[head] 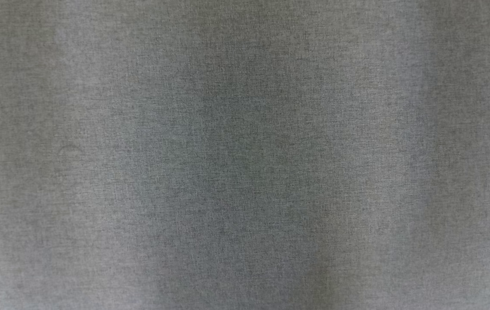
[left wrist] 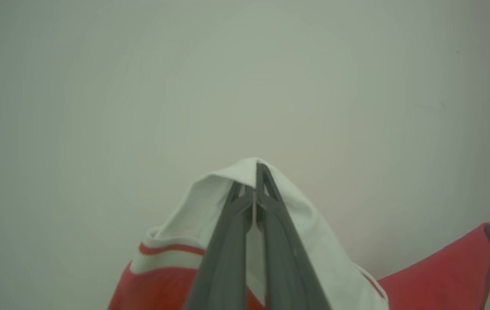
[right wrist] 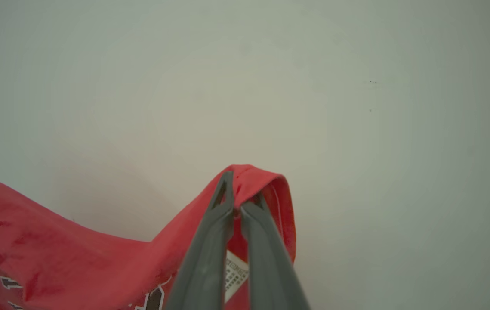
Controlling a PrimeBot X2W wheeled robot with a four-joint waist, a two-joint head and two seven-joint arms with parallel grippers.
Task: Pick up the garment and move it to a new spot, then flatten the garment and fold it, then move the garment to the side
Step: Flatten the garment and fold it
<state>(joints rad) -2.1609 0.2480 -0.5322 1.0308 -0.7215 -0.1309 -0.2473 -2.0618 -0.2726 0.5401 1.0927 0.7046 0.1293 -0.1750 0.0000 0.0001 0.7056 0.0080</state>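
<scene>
In the head view, a grey, finely woven cloth [head: 245, 155] sits close up, and I cannot tell what it is. In the left wrist view, the left end effector [left wrist: 255, 178] is clamped on a white fold of the red-and-white jersey garment [left wrist: 322, 245]. In the right wrist view, the right end effector [right wrist: 237, 191] pinches the garment's red edge. This shallow hold may slip if the two pull unevenly.

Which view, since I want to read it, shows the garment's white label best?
Right wrist view: the label shows between the fingers of the right claw. Left wrist view offers the garment, white and red cloth; head view, grey weave.
</scene>
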